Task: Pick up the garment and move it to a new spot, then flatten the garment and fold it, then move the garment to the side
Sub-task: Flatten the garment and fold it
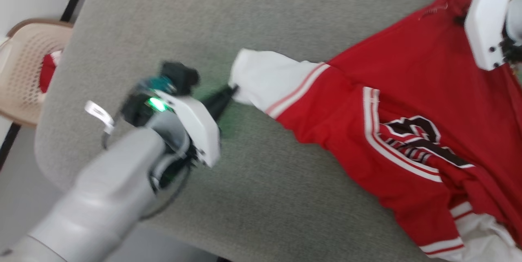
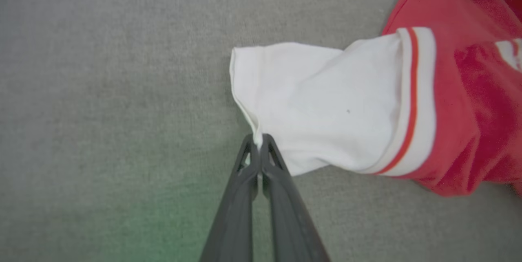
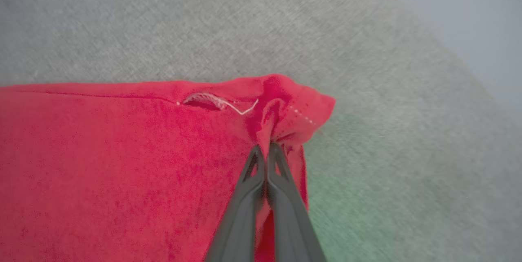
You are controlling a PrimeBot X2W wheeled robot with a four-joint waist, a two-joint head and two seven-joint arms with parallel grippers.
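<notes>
1. The garment (image 1: 408,91) is laid on the grey counter (image 1: 265,197), toward its right side, number up.
2. The left claw (image 2: 257,143) is clamped on the edge of the white sleeve (image 2: 318,103).
3. The right claw (image 3: 267,148) is clamped on a bunched red corner.

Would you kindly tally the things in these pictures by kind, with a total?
red jersey: 1
Pincers: 2, the left pincer shut on the white sleeve end, the right pincer shut on the red cloth
beige plastic basket: 1
red item in the basket, kind unclear: 1
grey padded surface: 1
Total: 6
</notes>
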